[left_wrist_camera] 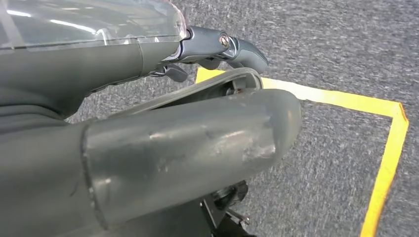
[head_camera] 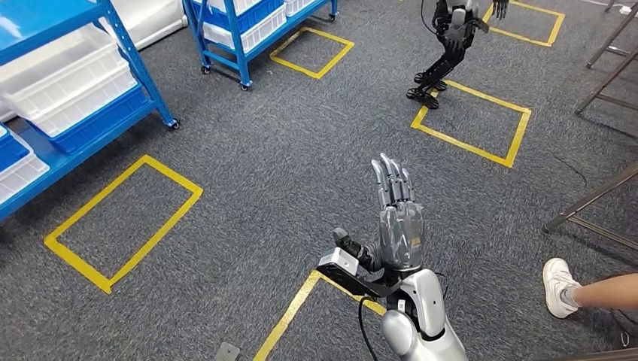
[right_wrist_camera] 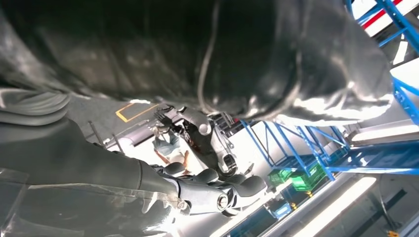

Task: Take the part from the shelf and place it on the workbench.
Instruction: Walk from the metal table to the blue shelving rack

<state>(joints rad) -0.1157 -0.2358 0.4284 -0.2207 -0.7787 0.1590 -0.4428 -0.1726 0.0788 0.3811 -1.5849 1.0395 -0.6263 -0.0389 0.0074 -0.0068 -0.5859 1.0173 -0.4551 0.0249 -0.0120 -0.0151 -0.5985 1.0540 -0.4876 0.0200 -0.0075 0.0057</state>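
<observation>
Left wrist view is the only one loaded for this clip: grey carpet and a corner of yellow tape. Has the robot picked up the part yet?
Observer: No. In the head view the right hand is raised with its fingers extended, and it holds nothing.
Operator: Is the shelf anywhere near?
Observer: Blue shelves carrying white bins stand at the head view's upper left, beyond a yellow floor rectangle.
Operator: Anyone close by?
Observer: A person's white shoe shows at the lower right edge of the head view.
</observation>
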